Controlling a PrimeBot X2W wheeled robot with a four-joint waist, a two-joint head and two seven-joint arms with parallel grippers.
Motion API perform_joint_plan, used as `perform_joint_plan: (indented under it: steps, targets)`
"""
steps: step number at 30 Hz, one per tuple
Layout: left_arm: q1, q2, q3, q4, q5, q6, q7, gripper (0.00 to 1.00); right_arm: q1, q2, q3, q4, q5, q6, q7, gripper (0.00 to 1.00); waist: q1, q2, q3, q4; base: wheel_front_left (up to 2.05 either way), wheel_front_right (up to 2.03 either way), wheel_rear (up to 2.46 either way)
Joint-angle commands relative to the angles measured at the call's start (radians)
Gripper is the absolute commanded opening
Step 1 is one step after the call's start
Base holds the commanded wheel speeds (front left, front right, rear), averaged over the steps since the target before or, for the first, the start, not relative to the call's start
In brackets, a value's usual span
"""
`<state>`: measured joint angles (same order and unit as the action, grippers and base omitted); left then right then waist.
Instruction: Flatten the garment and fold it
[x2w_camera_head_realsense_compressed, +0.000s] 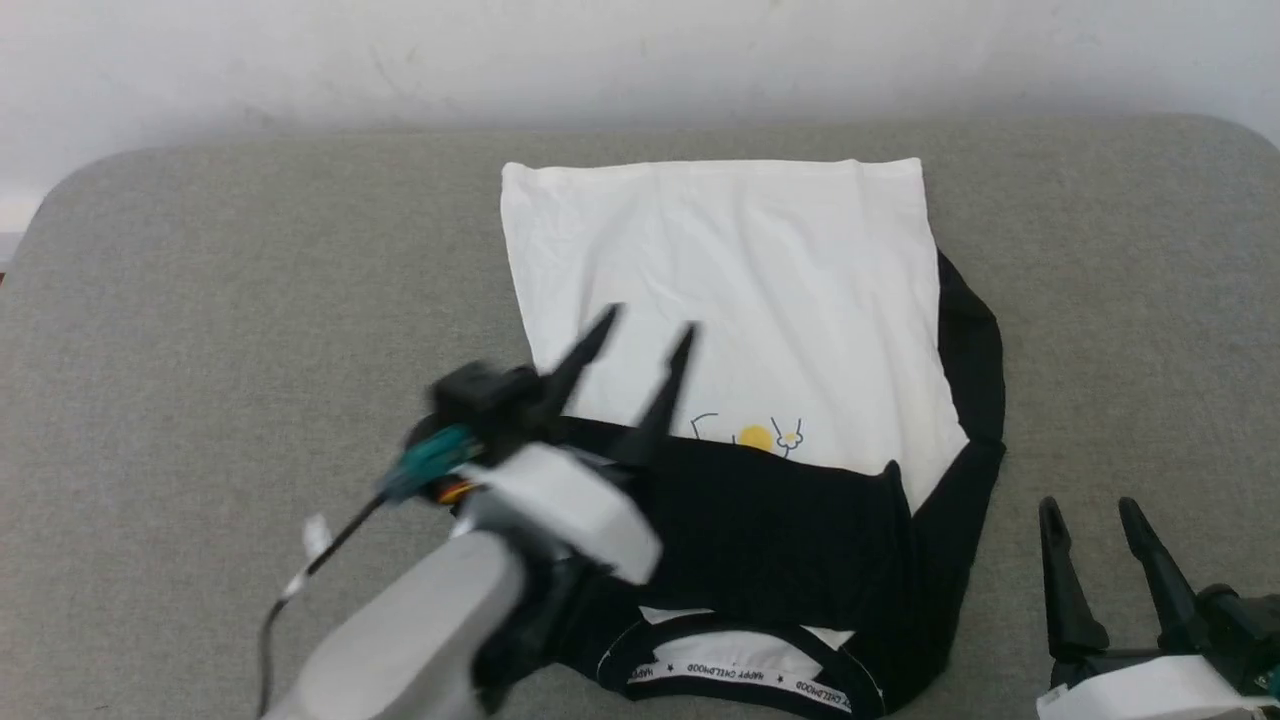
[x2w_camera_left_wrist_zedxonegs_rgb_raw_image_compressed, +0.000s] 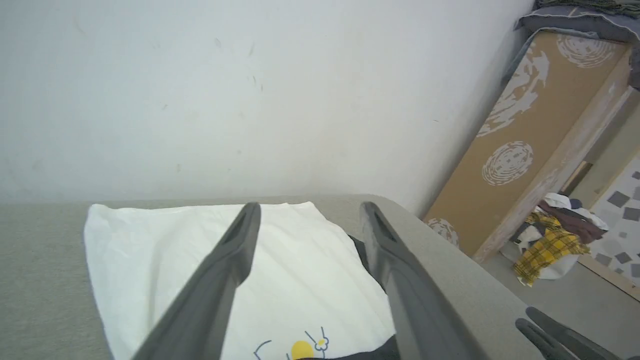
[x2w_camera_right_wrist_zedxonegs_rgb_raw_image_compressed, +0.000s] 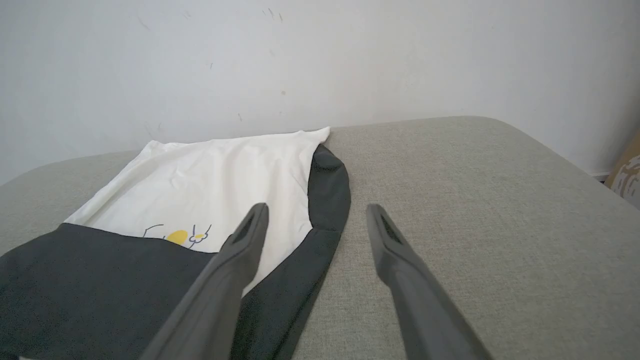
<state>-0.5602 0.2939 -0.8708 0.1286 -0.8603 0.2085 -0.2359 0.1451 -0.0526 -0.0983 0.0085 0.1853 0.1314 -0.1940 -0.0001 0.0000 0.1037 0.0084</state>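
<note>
Lying midway across one grey pad: one garment, black sleeve folded over its near part. Hovering above its near left: left gripper, fingers wide apart, holding nothing. Hovering near right: right gripper, equally apart, empty.

Gripper: our right gripper has its two long dark grey fingers spread wide, and we see nothing between them.
Garment: we see a soft white T-shirt with black sleeves lying to the left of our fingers.
Sleeves: one black sleeve is folded across the near part, and the other runs along the right edge.
Print: a small yellow cartoon print peeks out just above the folded sleeve.
Surface: a grey woven fabric surface lies under the shirt.
Backdrop: a plain white wall stands behind.
</note>
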Motion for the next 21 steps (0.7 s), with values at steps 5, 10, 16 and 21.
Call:
perform_joint_plan:
  steps: [5, 10, 16, 21]
  targets:
    - [0.243, 0.098, 0.256, -0.196, 0.183, 0.097, -0.025, 1.0, 0.015, 0.002, -0.007, -0.023, -0.002, -0.001, 0.006, 1.0, 0.0001, 0.0, 0.011, 0.012, 0.0, 0.0, 0.0]
    - [0.513, 0.089, 0.48, -0.275, 0.317, 0.124, -0.026, 1.0, 0.012, 0.002, -0.01, -0.031, 0.0, -0.001, 0.011, 1.0, 0.0001, 0.0, 0.021, 0.012, 0.0, 0.0, 0.0]
    - [0.693, 0.011, 0.636, -0.283, 0.39, 0.06, -0.026, 1.0, 0.012, 0.002, -0.03, -0.032, 0.003, -0.001, 0.015, 1.0, 0.0001, 0.0, 0.021, 0.027, 0.0, 0.0, 0.0]
    - [0.701, -0.053, 0.694, -0.283, 0.429, -0.016, -0.026, 1.0, -0.056, 0.002, -0.052, -0.083, 0.01, -0.001, 0.073, 1.0, 0.0001, 0.0, 0.047, 0.04, 0.0, 0.0, 0.0]
